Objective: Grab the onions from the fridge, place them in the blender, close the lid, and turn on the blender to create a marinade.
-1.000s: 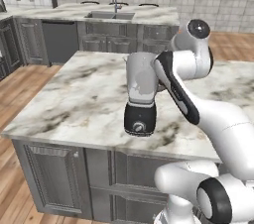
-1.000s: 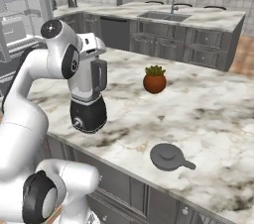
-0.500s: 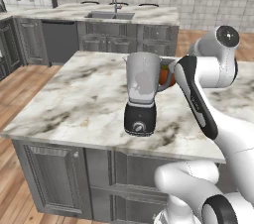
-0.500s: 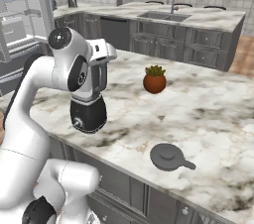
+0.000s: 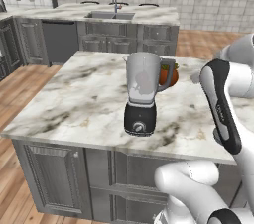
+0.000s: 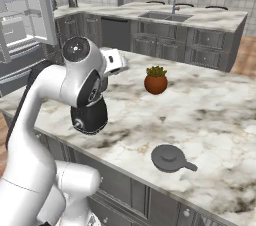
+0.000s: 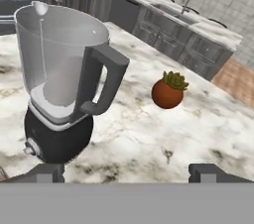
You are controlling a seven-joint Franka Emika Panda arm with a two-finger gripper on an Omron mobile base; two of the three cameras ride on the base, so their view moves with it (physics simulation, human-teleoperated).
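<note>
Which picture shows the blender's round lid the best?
The right base view: the lid lies flat on the counter, in plain sight, apart from the blender, which the arm partly hides. In the left base view and the hand view, the blender stands with its jug open on top.

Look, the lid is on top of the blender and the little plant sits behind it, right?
Not quite. The lid is not on the blender; it lies flat on the counter, apart from the jug. The right base view shows it there, and the hand view shows the jug's mouth open. The plant does sit on the counter beyond the blender.
</note>
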